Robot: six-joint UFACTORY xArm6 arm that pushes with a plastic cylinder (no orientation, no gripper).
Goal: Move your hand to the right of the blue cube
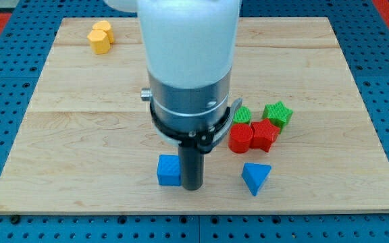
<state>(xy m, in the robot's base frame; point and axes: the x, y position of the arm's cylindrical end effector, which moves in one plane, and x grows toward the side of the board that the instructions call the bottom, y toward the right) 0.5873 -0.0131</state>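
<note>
The blue cube (168,170) sits on the wooden board (80,135) near the view's bottom, left of centre. My tip (192,187) stands just to the right of the cube, touching or almost touching its right side. The arm's white and grey body (189,67) rises above it and hides the board's middle.
A blue triangular block (255,177) lies to the tip's right. A red cylinder-like block (240,138) and a red star (263,134) sit above it, with a green block (242,115) and a green star (277,113) behind. Two yellow blocks (100,37) lie at top left.
</note>
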